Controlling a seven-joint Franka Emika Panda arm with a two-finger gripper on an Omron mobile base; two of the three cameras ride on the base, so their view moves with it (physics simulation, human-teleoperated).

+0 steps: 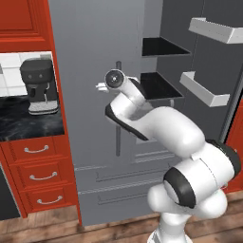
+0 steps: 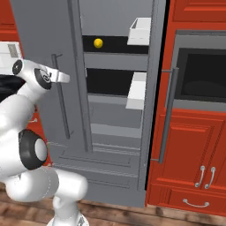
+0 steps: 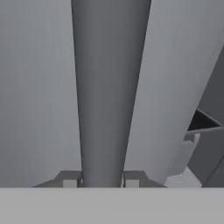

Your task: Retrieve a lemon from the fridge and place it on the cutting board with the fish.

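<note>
Lemon point(image 2: 98, 43) on the upper black shelf point(image 2: 115, 44) inside the fridge point(image 2: 117, 145), near the shelf's left end, well apart from the gripper point(image 3: 102, 183). Fridge right door swung open, its white bins point(image 2: 137, 90) facing inward; left door point(image 1: 90, 57) closed. Hand view: the left door's vertical bar handle point(image 3: 109, 87) runs up between the two finger tips point(image 3: 70, 183), which sit against its two sides, so the jaws are clamped on the handle. Left base view: the arm reaches forward from the lower right to the handle at mid-height of the left door. Red cabinets point(image 1: 40, 178) with drawers flank the fridge; a dark coffee machine point(image 1: 39, 85) stands on the black counter point(image 1: 28, 124) to the left. Right base view: a built-in oven point(image 2: 203, 75) sits in the red cabinetry to the right.
</note>
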